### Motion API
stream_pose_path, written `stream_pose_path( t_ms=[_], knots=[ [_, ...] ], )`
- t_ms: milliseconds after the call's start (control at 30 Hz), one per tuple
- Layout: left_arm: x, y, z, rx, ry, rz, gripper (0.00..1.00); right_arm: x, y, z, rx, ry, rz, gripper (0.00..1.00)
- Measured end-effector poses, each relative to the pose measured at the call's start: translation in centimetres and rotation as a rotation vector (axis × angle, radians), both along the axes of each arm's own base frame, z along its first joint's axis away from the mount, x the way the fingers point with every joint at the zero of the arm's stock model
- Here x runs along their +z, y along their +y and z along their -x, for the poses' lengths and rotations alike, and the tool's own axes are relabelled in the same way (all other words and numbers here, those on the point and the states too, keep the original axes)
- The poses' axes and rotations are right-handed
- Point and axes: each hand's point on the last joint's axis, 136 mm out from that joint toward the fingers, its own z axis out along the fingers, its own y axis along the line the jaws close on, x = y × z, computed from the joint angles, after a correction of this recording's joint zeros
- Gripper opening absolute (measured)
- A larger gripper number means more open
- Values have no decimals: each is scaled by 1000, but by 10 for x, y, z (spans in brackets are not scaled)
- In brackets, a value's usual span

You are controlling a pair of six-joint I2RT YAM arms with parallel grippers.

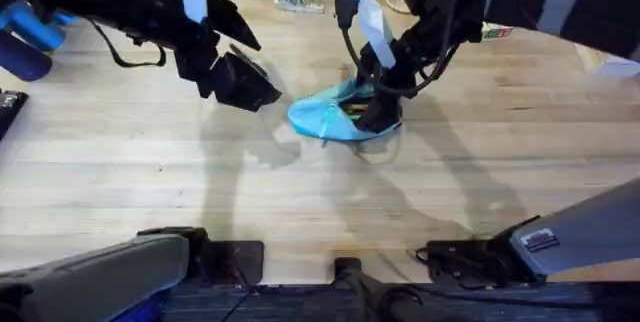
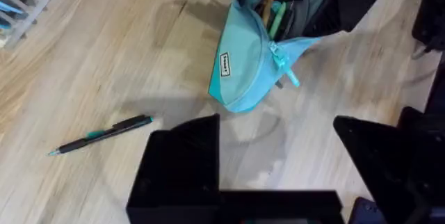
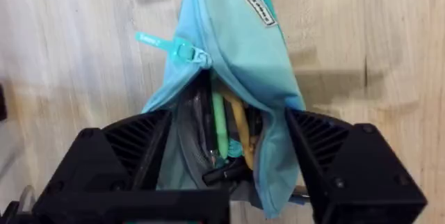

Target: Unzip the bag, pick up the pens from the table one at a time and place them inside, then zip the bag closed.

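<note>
1. Bag [image 1: 335, 114] first: you will find the turquoise pouch lying on the counter [image 1: 150, 182] a little past the middle, its zipper run partway open and the far end gaping.
2. Your right tool [image 1: 378, 112] is down at that gaping end. In the right wrist view its two black fingers [image 3: 132, 154] stand spread wide, one on each side of the open mouth, with the pouch fabric between them. You cannot tell from the pictures whether the fingers press on the fabric or merely flank it.
3. Look into the mouth through the right wrist view and you see the bag's contents [image 3: 229, 140]: a green stick, a yellowish one and some dark pieces.
4. The zipper pull [image 3: 170, 45] hangs from the slider on a short turquoise tab, at the point where the opening begins.
5. Your left tool [image 1: 235, 80] hovers above the counter just beside the bag's closed end, apart from it, its black fingers spread wide with nothing between them.
6. One pen [image 2: 101, 135], dark with a teal tip, lies flat on the bare counter in the left wrist view, well apart from the bag.
</note>
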Motion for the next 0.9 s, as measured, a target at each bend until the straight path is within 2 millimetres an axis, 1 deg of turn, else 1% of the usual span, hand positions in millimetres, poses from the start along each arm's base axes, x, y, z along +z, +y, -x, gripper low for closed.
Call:
stream_pose_path(
  t_ms=[433, 633, 733, 800, 900],
  knots=[
    [0, 0, 0, 0, 0, 0, 993, 0, 0, 0, -1, 1, 0, 996],
    [0, 0, 0, 0, 0, 0, 993, 1, 0, 0, -32, 15, 0, 996],
    [0, 0, 0, 0, 0, 0, 995, 10, 0, 0, -59, 9, -8, 995],
    [0, 0, 0, 0, 0, 0, 994, 23, 1, 0, -71, -24, -26, 995],
    [0, 0, 0, 0, 0, 0, 992, 49, 0, 1, -82, -88, -59, 995]
  ],
)
